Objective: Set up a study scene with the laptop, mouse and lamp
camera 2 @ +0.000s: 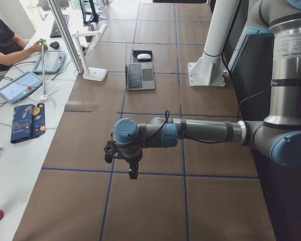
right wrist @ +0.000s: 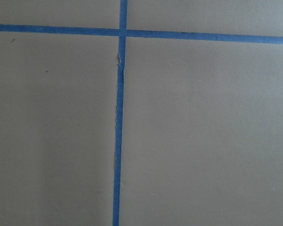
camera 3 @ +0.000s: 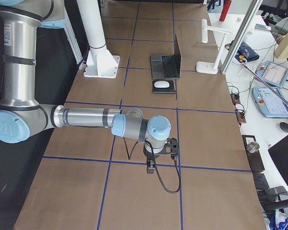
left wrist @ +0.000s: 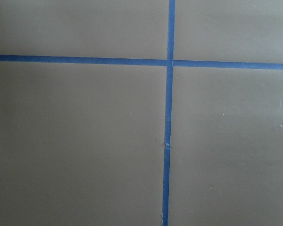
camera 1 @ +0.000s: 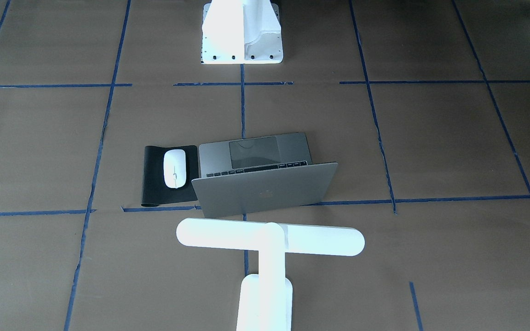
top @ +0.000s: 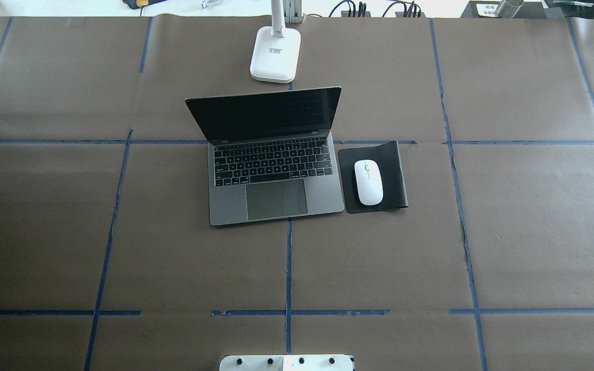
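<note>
The space-grey laptop (top: 276,198) stands open at the table's middle, its dark screen towards the robot's side. Its lid (camera 1: 265,188) shows a faint apple logo in the front-facing view. To its right, the white mouse (top: 368,181) lies on a black mouse pad (top: 395,154). Behind the laptop stands the white lamp (top: 275,54), and its bar head (camera 1: 269,236) hangs clear of the lid. My left gripper (camera 2: 133,173) and right gripper (camera 3: 151,168) hang over bare paper far from these things. They show only in the side views, so I cannot tell their state.
Brown paper with blue tape lines (left wrist: 169,117) covers the table. The white robot pedestal (camera 1: 242,32) stands at the robot's edge. A side bench with tablets (camera 2: 20,85) and a seated person (camera 2: 2,42) runs along the far side.
</note>
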### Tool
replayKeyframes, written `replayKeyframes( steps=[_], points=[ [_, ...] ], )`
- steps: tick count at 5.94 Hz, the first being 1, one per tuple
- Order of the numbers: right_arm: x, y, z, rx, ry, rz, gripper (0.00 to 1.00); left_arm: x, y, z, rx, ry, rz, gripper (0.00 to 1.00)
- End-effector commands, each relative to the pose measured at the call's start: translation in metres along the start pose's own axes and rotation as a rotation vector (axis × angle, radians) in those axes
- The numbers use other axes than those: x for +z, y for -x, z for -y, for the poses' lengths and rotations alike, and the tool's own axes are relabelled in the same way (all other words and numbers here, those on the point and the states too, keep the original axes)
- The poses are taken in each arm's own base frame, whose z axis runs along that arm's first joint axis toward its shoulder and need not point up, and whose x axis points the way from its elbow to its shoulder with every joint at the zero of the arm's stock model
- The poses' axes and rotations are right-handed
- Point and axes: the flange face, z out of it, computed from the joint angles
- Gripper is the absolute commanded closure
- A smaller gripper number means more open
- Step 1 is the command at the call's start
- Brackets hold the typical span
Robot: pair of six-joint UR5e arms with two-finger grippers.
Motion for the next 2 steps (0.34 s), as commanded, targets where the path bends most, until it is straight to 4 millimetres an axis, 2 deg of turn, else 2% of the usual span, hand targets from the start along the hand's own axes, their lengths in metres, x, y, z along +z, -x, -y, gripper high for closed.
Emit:
replayKeyframes(
  steps=[1,2],
  points=[
    [-0.0025,0.0020,0.0017,-0.002,-0.005,-0.001,0.00,0.0000,0.0000,0.0000,0.003,0.000,0.000,0.00],
    [-0.0025,0.0021,0.0017,-0.002,-0.005,-0.001,0.00,-0.0001,-0.0001,0.0001,0.004,-0.001,0.000,0.00]
  ],
)
